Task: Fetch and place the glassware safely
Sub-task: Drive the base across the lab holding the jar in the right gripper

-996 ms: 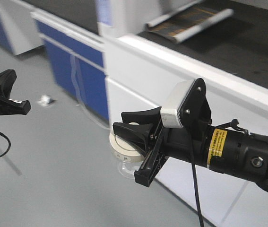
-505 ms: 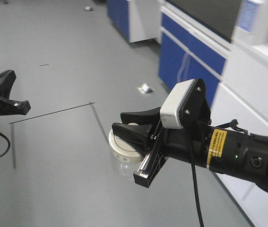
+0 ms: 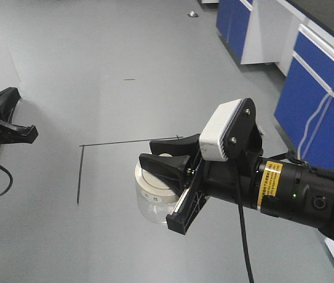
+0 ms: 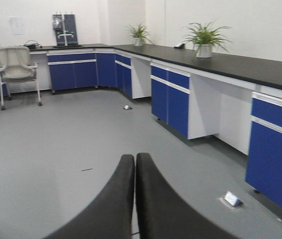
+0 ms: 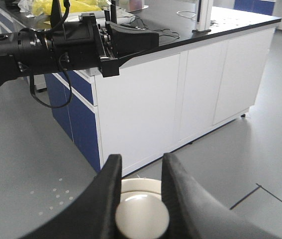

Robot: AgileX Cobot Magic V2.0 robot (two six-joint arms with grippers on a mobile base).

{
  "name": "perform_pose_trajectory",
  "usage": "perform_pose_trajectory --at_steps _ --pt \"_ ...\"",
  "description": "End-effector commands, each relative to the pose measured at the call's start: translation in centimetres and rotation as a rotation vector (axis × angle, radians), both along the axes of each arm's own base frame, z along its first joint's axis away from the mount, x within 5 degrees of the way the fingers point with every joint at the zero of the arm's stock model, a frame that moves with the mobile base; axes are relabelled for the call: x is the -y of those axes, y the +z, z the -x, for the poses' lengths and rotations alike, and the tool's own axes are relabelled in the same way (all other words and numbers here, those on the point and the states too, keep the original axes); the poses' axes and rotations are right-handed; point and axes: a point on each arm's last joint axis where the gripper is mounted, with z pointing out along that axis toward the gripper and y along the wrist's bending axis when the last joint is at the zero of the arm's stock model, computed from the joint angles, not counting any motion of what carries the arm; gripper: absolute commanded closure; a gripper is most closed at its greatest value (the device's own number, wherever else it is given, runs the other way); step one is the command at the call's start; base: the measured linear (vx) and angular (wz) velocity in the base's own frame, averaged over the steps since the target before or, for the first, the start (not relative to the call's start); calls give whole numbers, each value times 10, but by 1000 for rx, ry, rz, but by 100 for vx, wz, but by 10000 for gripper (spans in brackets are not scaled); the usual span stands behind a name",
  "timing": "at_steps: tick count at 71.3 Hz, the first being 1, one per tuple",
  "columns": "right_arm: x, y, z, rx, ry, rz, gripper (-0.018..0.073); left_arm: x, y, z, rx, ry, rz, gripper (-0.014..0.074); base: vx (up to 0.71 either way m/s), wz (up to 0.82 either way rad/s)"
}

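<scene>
1. Exterior front-facing view: right tool (image 3: pixel 149 151) pinches the jar (image 3: pixel 154 203) by its lid (image 3: pixel 151 184), likely so the glass hangs upright over the floor (image 3: pixel 125 47), at 6 o'clock.
2. Left wrist view: left tool (image 4: pixel 135 162) is pressed together and empty; blue cabinets (image 4: pixel 170 99) run toward 3 o'clock.
3. Right wrist view: black fingers (image 5: pixel 106 199) squeeze the lid's knob (image 5: pixel 141 216) at 6 o'clock; a bench (image 5: pixel 220 25) waits at 12 o'clock.

jar lid (image 3: pixel 153 187) partly behind right gripper (image 3: pixel 148 151)
</scene>
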Motion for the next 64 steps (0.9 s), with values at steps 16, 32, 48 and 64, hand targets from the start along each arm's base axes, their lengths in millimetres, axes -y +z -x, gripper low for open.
perform_pose_trajectory --at_steps 16,32,48,64 --pt "0 25 5 61 28 -102 559 0 21 2 120 -5 29 594 37 15" --pt "0 25 5 61 28 -102 559 0 21 2 120 -5 29 594 49 4" --pt "0 25 5 61 28 -102 559 0 21 2 120 -5 29 594 57 10" --pt "0 25 5 61 28 -102 559 0 21 2 120 -5 29 594 59 7"
